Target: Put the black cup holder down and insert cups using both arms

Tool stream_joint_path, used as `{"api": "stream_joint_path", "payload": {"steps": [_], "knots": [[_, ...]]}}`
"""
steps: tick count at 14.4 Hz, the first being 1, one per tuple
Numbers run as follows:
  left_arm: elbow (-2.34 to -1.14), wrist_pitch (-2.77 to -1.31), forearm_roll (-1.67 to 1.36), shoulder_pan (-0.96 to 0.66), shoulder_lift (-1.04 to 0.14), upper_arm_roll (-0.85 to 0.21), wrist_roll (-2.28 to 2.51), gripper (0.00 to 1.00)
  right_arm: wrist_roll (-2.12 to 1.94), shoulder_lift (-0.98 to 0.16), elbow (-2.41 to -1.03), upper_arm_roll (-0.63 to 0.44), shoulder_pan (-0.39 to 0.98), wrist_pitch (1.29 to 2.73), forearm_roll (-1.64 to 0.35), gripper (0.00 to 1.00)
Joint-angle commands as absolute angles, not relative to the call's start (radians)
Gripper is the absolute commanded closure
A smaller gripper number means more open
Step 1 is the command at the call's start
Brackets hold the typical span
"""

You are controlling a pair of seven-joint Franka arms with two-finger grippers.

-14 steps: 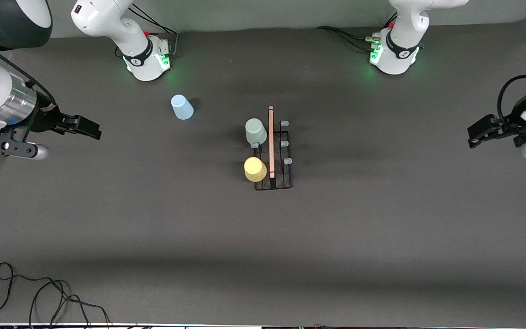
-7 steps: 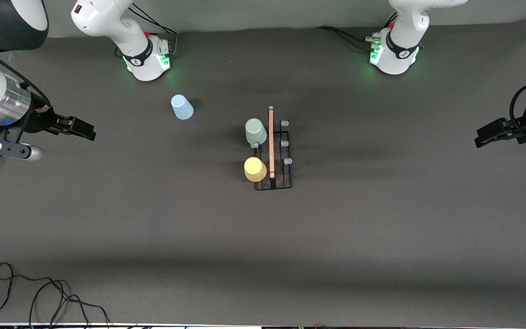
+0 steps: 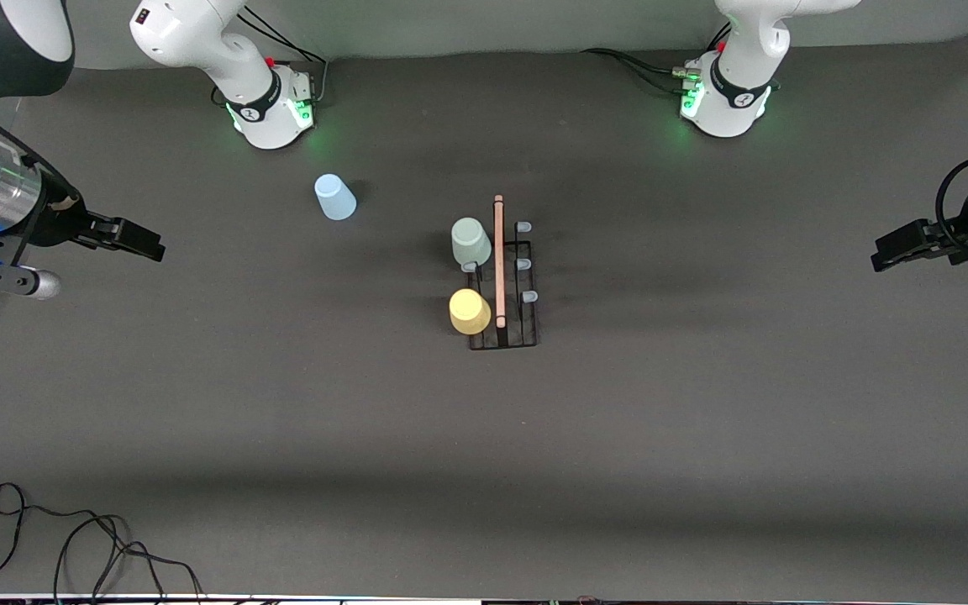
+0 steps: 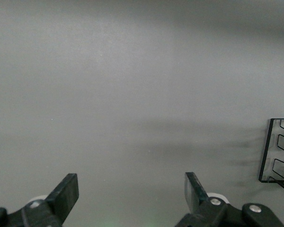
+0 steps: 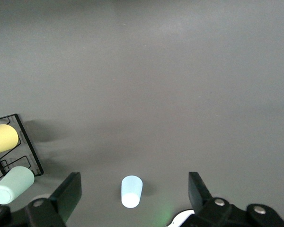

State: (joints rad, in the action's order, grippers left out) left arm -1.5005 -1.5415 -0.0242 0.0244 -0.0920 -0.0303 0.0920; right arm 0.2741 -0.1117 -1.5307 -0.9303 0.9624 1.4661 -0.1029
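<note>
While both grippers, left (image 4: 131, 196) and right (image 5: 135, 196), gape empty, we count three cups: two on the black cup holder (image 3: 502, 323), seemingly pegged, one on the table.

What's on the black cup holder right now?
The pale green cup and yellow cup sit upturned on the black cup holder; the pegs under them are hidden. Four capped pegs stand bare.

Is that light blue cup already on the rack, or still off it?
Off it. The light blue cup stands upside down on the table, apart from the black cup holder, toward the right arm's end.
</note>
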Motion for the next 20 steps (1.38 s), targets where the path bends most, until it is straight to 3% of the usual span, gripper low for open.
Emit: {"api": "stream_joint_path", "payload": {"steps": [1,6,11,16,20], "knots": [[-1.474,-1.516,-0.023,0.02,-0.1,-0.031,0.1,0.0,0.256,-0.097,-1.517,-0.655,0.679,1.457,-0.087,0.0],[-1.474,-1.517,-0.023,0.015,-0.1,-0.032,0.1,0.0,0.261,-0.066,-1.522,-0.229,0.263,1.456,-0.083,0.0],[-1.474,-1.511,-0.014,0.005,-0.1,-0.038,0.117,0.0,0.253,-0.026,-1.558,0.024,0.005,1.457,-0.069,0.0],[-1.476,-1.514,-0.014,0.014,-0.103,-0.034,0.107,0.0,0.106,0.041,-1.68,0.038,-0.011,1.601,-0.02,0.0],[-1.477,-1.514,-0.014,0.015,-0.104,-0.034,0.107,0.0,0.092,0.035,-1.651,0.019,0.02,1.577,0.003,0.0]]}}
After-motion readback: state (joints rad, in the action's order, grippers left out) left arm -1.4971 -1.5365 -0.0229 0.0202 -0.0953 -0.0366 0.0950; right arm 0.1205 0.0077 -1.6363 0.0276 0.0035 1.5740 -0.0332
